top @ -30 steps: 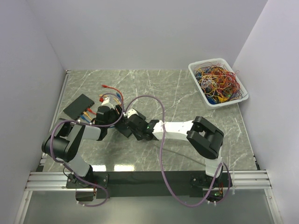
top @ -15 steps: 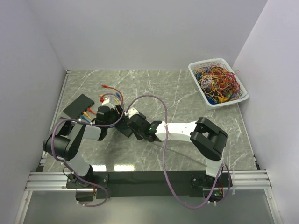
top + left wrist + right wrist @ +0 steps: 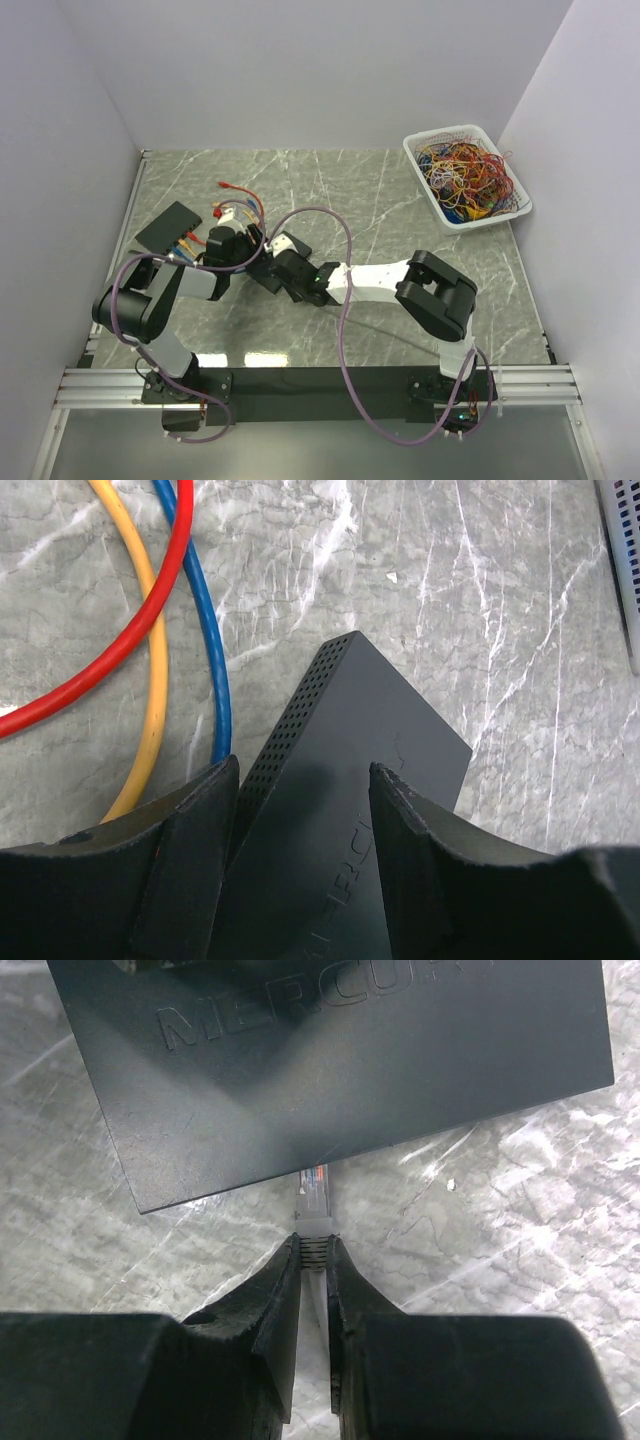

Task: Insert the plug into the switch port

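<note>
Marble table from above carries a white basket of tangled wires at the far right and a flat black box at the far left. The left arm and right arm reach in and meet left of centre, their ends overlapping too closely to read there. From the left wrist, the left gripper is part open over the top of a dark switch, not grasping it. A red cable, a yellow cable and a blue cable curve over the table just left of it. From the right wrist, the right gripper is clenched on the plug by its boot. The plug's clear tip meets the switch's edge facing it, below the raised lettering; whether it sits in a port cannot be told.
</note>
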You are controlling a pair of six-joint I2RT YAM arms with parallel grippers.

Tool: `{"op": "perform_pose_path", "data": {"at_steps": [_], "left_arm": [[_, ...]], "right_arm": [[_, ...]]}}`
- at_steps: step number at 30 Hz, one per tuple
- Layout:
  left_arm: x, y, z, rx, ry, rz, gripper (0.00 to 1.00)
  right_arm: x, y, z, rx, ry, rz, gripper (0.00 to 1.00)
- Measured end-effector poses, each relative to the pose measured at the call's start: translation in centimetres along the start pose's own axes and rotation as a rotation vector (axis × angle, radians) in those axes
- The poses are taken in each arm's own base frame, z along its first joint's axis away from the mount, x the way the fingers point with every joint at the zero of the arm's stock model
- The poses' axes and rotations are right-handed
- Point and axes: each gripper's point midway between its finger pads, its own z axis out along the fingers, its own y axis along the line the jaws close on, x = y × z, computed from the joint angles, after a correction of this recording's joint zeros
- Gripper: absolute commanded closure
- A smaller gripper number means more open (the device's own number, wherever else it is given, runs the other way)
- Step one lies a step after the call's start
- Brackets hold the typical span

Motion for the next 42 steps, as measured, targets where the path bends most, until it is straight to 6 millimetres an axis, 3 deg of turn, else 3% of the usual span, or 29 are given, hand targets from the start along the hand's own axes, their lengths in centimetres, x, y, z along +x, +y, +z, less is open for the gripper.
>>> {"op": "perform_pose_path", "data": {"at_steps": [42], "left_arm": [[0.2,-0.9,2.1,0.087,0.047,0.058,0.41]], "right_arm": [[-0.6,-2.4,0.3,0.109,-0.119,-0.091,1.0]]}}
